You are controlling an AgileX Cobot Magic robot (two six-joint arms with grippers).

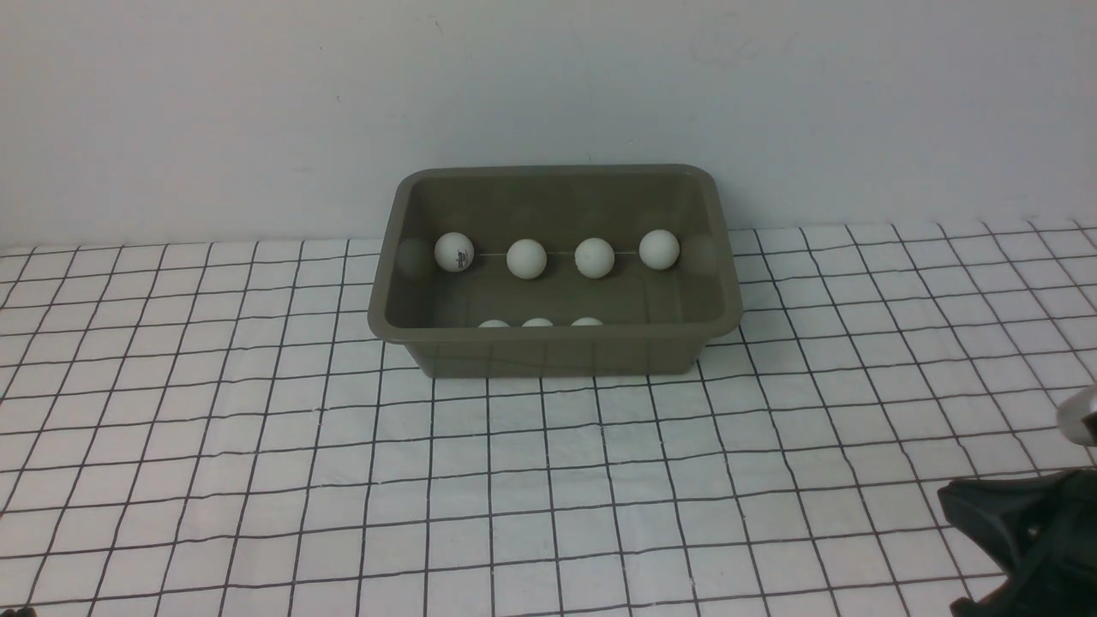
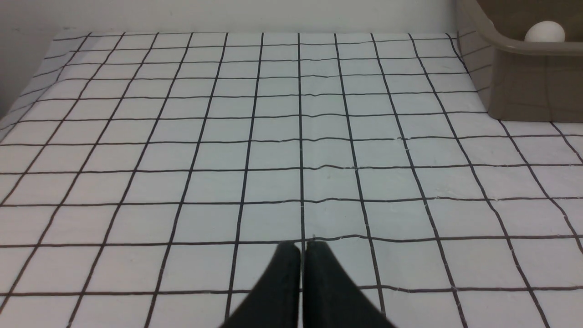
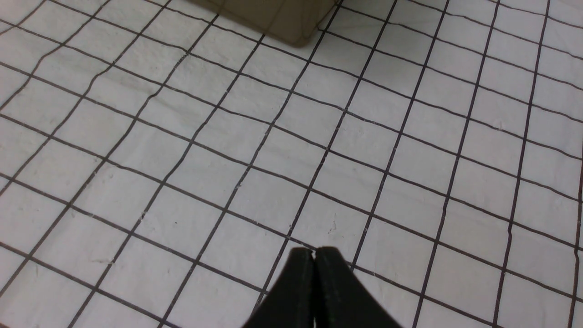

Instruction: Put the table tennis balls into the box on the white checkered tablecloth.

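Note:
The olive-brown box (image 1: pixel 557 351) stands on the white checkered tablecloth (image 1: pixel 257 446) near the back wall. Several table tennis balls (image 1: pixel 526 258) lie in a row along its far wall, the leftmost one (image 1: pixel 454 252) showing a dark logo. Three more (image 1: pixel 537 323) peek over the near wall. In the left wrist view my left gripper (image 2: pixel 303 248) is shut and empty over bare cloth, with the box (image 2: pixel 524 82) and one ball (image 2: pixel 544 33) far off. My right gripper (image 3: pixel 314 253) is also shut and empty, away from the box corner (image 3: pixel 278 18).
The black body of my right arm (image 1: pixel 1028 531) sits at the front right of the cloth. A plain white wall (image 1: pixel 548 86) rises just behind the box. In the left wrist view the cloth drops off at its left edge (image 2: pixel 27 95).

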